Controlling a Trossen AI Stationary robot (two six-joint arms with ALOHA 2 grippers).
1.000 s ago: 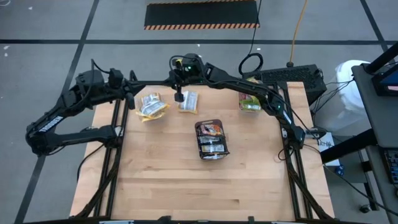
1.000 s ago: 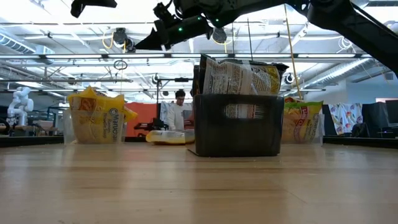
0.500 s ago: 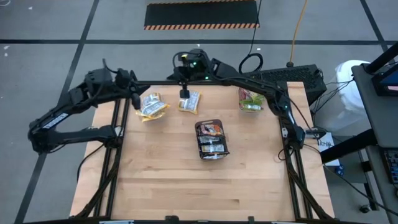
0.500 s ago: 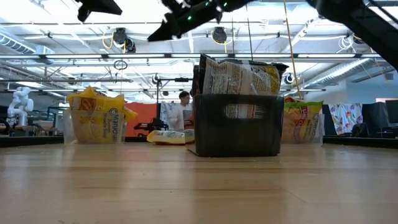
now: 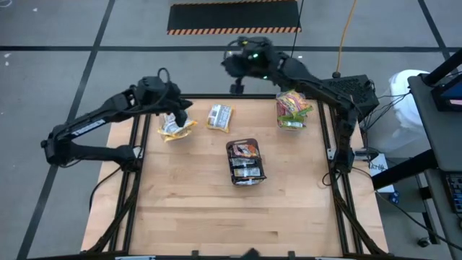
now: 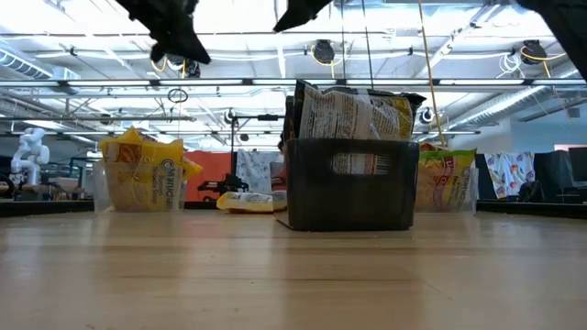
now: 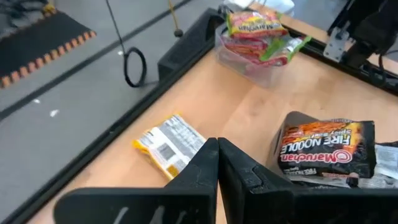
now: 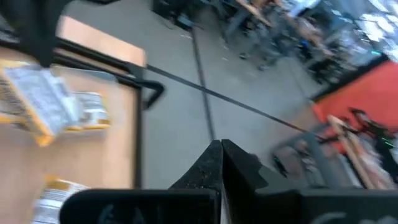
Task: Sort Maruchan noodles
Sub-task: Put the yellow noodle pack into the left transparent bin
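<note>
A loose yellow Maruchan packet (image 5: 219, 117) (image 7: 171, 144) lies flat on the table near the far edge. More yellow packets fill a clear tub (image 5: 174, 128) (image 6: 142, 174) at the far left. Pink and green packets fill a second clear tub (image 5: 292, 108) (image 7: 261, 38) at the far right. A dark tray (image 5: 245, 172) (image 6: 353, 188) in the middle holds dark Fire Noodle packets (image 7: 326, 149) standing on edge. My left gripper (image 5: 182, 114) (image 7: 217, 148) hovers shut and empty over the yellow tub. My right gripper (image 5: 235, 87) (image 8: 221, 149) is raised past the far edge, shut and empty.
Bare wood spreads from the tray to the near edge. Black frame rails run along the table's left and right sides. A black cable loop (image 7: 134, 65) lies on the floor beyond the far edge, beside a dark box (image 5: 339, 88) at the far right corner.
My right gripper has risen from over the loose yellow packet and swung out past the far edge, toward the right, tipping up nearer to level. My left gripper has moved toward the table's right and a little down, arriving over the yellow tub. The packets have stayed put.
</note>
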